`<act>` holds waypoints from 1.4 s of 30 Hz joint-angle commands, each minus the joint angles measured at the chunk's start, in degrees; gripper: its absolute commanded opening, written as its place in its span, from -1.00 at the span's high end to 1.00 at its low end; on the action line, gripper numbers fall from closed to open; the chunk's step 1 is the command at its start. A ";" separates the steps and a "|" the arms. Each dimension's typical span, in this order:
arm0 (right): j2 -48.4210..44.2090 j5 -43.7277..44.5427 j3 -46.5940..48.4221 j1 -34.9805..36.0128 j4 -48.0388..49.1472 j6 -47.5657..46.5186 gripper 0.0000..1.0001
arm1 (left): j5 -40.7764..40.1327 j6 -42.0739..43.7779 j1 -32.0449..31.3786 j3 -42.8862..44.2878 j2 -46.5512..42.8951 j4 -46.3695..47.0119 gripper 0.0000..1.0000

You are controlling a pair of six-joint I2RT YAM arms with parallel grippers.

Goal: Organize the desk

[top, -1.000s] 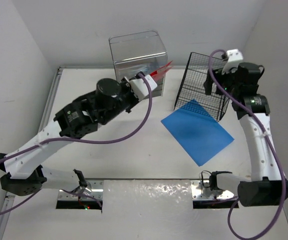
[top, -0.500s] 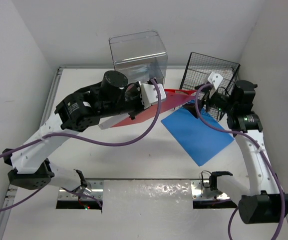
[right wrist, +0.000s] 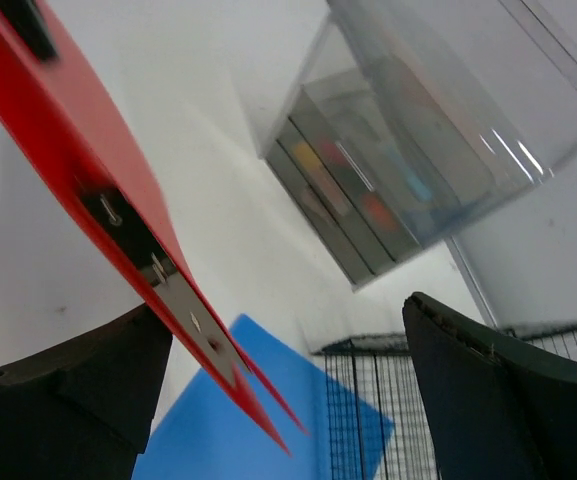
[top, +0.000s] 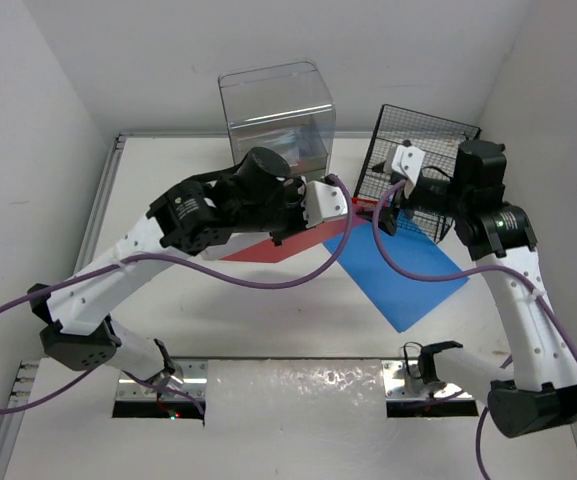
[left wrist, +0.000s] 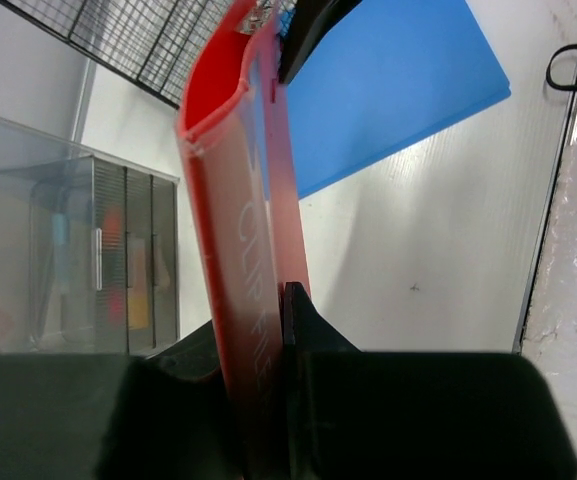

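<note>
My left gripper (top: 311, 220) is shut on a red clip file folder (top: 293, 240) and holds it edge-up above the white desk (top: 188, 310). In the left wrist view the folder (left wrist: 243, 200) runs up from the closed jaws of that gripper (left wrist: 273, 300). My right gripper (top: 384, 212) is open at the folder's far end. In the right wrist view the folder's tip (right wrist: 208, 340) lies between the spread fingers (right wrist: 508, 400), closer to the left one; I cannot tell if it touches. A blue folder (top: 398, 262) lies flat on the desk below.
A black wire basket (top: 418, 165) stands at the back right, the blue folder's corner against it. A clear drawer box (top: 278, 115) stands at the back centre. White wall panels close in both sides and the back. Metal plates lie at the near edge.
My left arm has swung the red folder from the clear box to the right, toward the basket. My right gripper has come across to the folder's far end.
</note>
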 commanded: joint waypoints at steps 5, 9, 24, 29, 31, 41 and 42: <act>7.22 -2.90 11.17 7.18 -7.16 -6.35 -0.70 | 0.94 0.96 0.39 2.02 0.42 2.92 1.00; 9.42 -3.86 11.44 9.21 -10.68 -8.99 -0.34 | 0.14 0.79 0.39 3.34 0.69 2.66 1.00; 9.61 -4.67 6.70 11.05 -6.15 -2.18 0.64 | -0.56 -0.44 0.39 5.71 2.26 2.66 1.00; 8.64 -1.50 5.29 11.49 -5.23 -0.38 1.00 | -3.98 -1.93 0.39 3.96 2.44 4.32 1.00; 7.85 1.40 4.85 11.76 -4.89 -0.56 1.00 | -7.57 -2.29 0.39 2.99 2.36 5.55 0.95; 11.27 14.75 15.04 11.85 -19.21 -7.50 1.00 | -14.88 -3.78 0.39 -1.67 1.31 7.49 -0.99; 11.36 16.16 15.22 11.85 -18.86 -7.24 1.00 | -15.76 -3.87 0.39 -1.93 1.04 7.84 -0.99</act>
